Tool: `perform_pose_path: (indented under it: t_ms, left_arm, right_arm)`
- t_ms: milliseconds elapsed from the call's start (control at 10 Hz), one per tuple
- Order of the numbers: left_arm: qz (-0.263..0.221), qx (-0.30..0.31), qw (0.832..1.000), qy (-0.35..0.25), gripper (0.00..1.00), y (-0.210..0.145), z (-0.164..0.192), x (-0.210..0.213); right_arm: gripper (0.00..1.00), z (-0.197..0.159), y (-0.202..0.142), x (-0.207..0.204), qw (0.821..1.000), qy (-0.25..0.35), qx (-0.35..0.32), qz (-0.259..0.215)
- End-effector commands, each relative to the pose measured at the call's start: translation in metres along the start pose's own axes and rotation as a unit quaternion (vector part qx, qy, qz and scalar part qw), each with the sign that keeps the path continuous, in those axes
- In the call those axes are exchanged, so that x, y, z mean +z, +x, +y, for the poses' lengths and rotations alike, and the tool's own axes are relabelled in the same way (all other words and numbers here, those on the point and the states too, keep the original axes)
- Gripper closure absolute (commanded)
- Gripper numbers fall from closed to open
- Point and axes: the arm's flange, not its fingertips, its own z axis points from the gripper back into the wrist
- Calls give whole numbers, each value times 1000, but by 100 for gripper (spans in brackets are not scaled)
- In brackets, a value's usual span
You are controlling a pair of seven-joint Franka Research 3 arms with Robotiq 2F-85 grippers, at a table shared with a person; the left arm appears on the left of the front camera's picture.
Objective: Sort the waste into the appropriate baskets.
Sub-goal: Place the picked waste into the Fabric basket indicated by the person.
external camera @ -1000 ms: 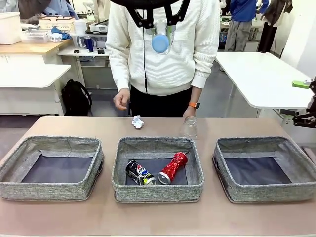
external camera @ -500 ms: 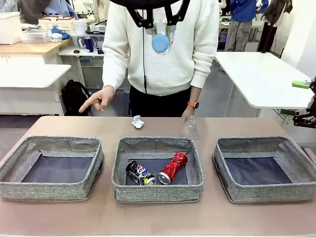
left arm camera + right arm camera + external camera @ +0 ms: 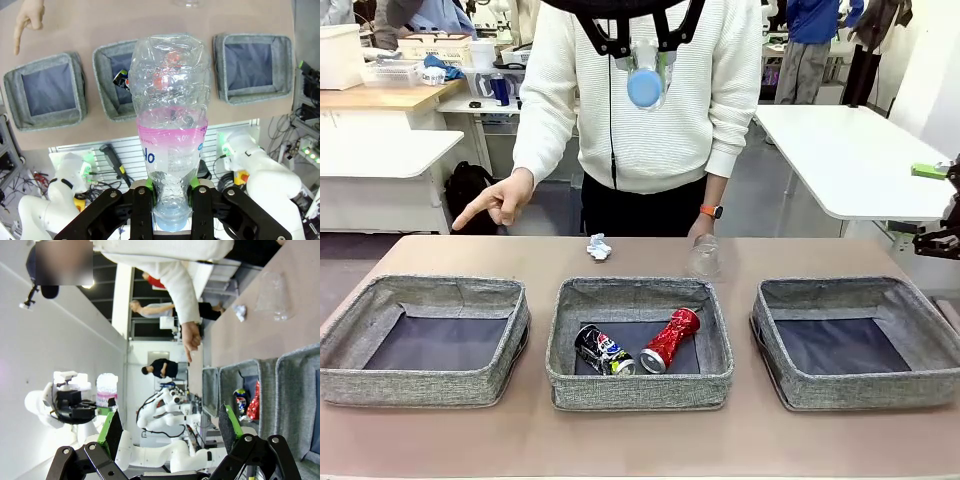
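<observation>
— Where's the bottle point(image 3: 170, 115)?
— Up in the left gripper point(image 3: 170, 200). The fingers clamp its neck just above the blue cap point(image 3: 171, 220), and it hangs high over the table point(image 3: 620, 440).
— And the right gripper point(image 3: 170, 432)?
— Its jaws stand wide apart with nothing between them, off the table's right end.
— What does the tabletop look like?
— It is matt brown. Three grey woven baskets sit in a row along the robot's side. The left basket point(image 3: 420, 385) and the right basket point(image 3: 860, 385) show their dark floors. In the middle basket point(image 3: 640, 385) the dark can point(image 3: 603, 351) and the red can point(image 3: 670, 340) lie side by side.
— Anything loose on the table?
— Beyond the middle basket, near the far edge, there is a paper wad point(image 3: 599, 247). A clear cup point(image 3: 703, 258) stands apart from it.
— And the person?
— In a white sweater point(image 3: 650, 120) at the far side. The pointing hand point(image 3: 498, 203) aims a finger down toward the table's left end. The other hand point(image 3: 703, 228) is right at the cup's top.
— What about the room behind?
— There are white tables point(image 3: 850, 150) on both sides, and a black backpack point(image 3: 475, 198) sits on the floor to the left. More people are farther back.
</observation>
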Motion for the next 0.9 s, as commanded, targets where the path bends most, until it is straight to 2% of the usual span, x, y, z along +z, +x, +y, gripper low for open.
perform_pose_path:
  t_ms: [0, 300, 400, 600, 800]
  left_arm:
    - [-9, -2, 1000, 0, 78, -3, 3, -1]
    - [0, 0, 1000, 0, 78, 0, 0, 0]
    - [2, -8, 1000, 24, 78, -2, 14, -10]
    - [-25, -8, 999, 21, 78, -19, 77, -32]
    - [-49, 4, 999, 20, 78, -52, 148, -51]
  right_arm:
    - [0, 1, 1, -1, 1000, 11, 10, -2]
    - [0, 1, 1, -1, 1000, 11, 10, -2]
    - [0, 1, 1, -1, 1000, 11, 10, -2]
    - [0, 1, 1, -1, 1000, 11, 10, -2]
    - [0, 1, 1, -1, 1000, 11, 10, -2]
